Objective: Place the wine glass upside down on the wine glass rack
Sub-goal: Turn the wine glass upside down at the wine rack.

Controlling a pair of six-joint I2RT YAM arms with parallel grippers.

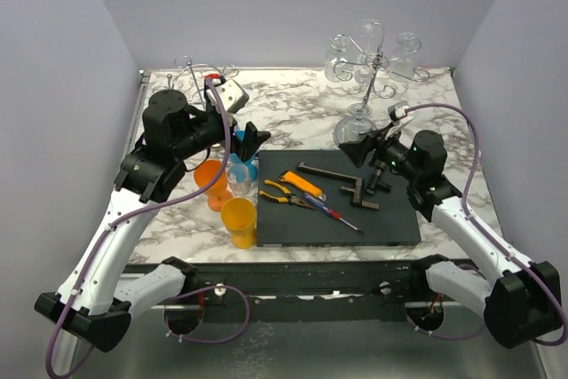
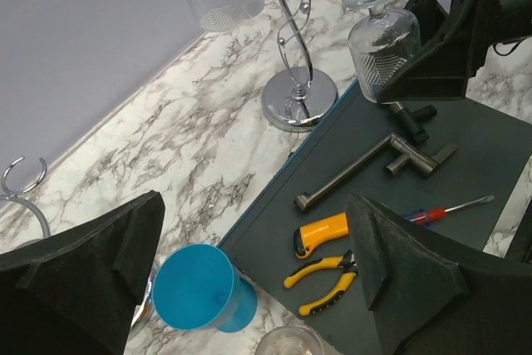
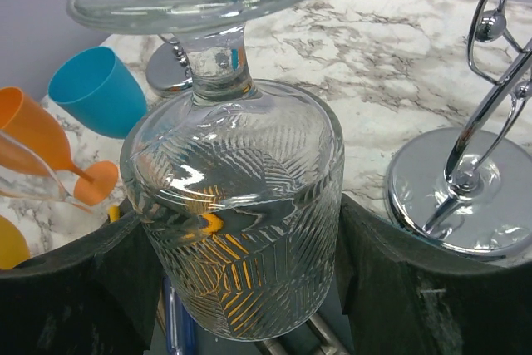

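Right gripper [image 1: 359, 144] pinches inverted wine glass [image 3: 237, 205] by bowl; rack [image 3: 453, 197] just behind it. Advice: raise, keep level, slide stem into arm.

Marble table [image 1: 302, 113]: dark mat [image 1: 390, 224], cups [image 1: 239, 219], wine glass rack [image 1: 376, 67].

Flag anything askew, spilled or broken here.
Nothing spilled or broken. The glass is upside down and the right tool grips its bowl, near the rack. Pliers and screwdriver lie flat on the mat.
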